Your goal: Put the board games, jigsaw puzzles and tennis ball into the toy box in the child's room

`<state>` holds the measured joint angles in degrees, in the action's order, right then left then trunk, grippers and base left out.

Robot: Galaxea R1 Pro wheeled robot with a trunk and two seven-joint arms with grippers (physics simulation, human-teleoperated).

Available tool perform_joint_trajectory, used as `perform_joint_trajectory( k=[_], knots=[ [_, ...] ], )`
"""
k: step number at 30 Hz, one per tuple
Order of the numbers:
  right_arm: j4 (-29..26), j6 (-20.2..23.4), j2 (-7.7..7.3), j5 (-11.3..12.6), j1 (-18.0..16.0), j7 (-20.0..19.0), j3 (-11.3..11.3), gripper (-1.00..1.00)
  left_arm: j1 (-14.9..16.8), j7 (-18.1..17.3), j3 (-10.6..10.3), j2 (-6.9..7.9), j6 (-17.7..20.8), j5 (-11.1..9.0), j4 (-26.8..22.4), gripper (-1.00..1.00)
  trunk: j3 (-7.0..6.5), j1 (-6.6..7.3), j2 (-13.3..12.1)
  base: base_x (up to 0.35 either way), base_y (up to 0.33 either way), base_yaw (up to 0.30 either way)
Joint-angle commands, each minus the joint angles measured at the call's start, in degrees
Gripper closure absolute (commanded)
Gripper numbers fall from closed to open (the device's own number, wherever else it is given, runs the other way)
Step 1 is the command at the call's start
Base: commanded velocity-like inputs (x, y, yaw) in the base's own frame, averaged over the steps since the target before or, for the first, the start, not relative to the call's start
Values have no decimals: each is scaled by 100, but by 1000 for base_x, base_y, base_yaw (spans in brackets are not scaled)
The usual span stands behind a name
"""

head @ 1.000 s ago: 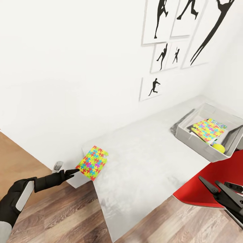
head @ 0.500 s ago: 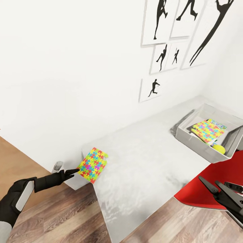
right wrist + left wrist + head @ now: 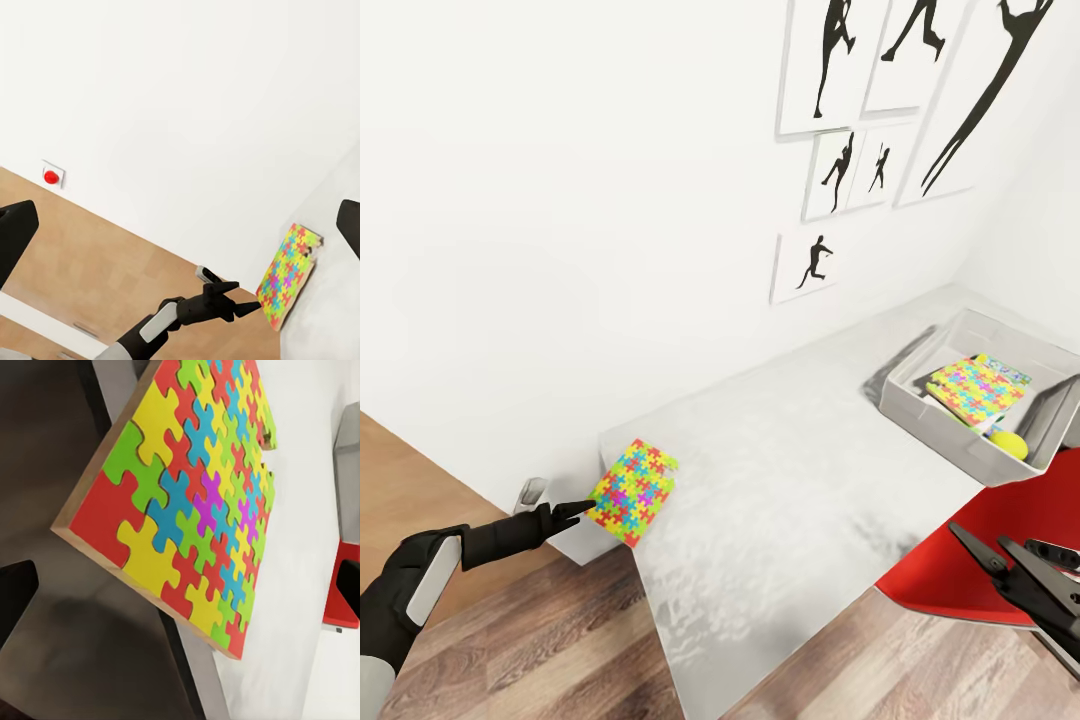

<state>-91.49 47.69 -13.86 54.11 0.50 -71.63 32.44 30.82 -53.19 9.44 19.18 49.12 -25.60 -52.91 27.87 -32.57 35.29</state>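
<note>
**Puzzle slab at the worktop's near corner, left gripper at its edge**

Head view: the left arm reaches forward, nearly level, its dark left gripper (image 3: 578, 512) open just short of the near edge of a jigsaw puzzle (image 3: 632, 488). The slab sits at the corner of the pale worktop (image 3: 790, 480), partly overhanging and lying flat. Well apart, at the far right end of the worktop, the grey toy box (image 3: 920, 420) holds a second jigsaw puzzle (image 3: 972, 384) lying over a printed game box, with the tennis ball (image 3: 1010, 443) beside it. The right gripper (image 3: 1010, 565) hovers low at the right over a red chair (image 3: 1010, 520), fingers spread apart.

Left wrist view: the jigsaw puzzle (image 3: 191, 502) is seen close, at an angle, its wooden-coloured edge over the worktop's dark rim; the red chair (image 3: 343, 585) shows far off.

Right wrist view: the left gripper (image 3: 244, 304) is just short of the lower edge of the jigsaw puzzle (image 3: 289, 275), the arm stretched out above the wooden floor (image 3: 90, 255). A red knob (image 3: 51, 177) sits on the white wall.
</note>
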Motion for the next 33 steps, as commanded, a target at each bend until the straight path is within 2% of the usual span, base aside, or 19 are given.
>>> perform_joint_trajectory(
  k=[1,19,33],
  knots=[
    [-4,39,-2,30,2,8,-1,-100,3,-14,3,3,28,-6,0,-100,5,-2,6,3,-3,0],
    [-2,39,-2,31,3,8,-1,-100,3,-23,5,1,28,-6,0,-100,5,-2,6,0,0,0],
    [-2,39,-2,30,3,8,-1,-100,3,-24,5,6,28,-6,0,-100,-14,-2,6,0,0,-53]
  ],
)
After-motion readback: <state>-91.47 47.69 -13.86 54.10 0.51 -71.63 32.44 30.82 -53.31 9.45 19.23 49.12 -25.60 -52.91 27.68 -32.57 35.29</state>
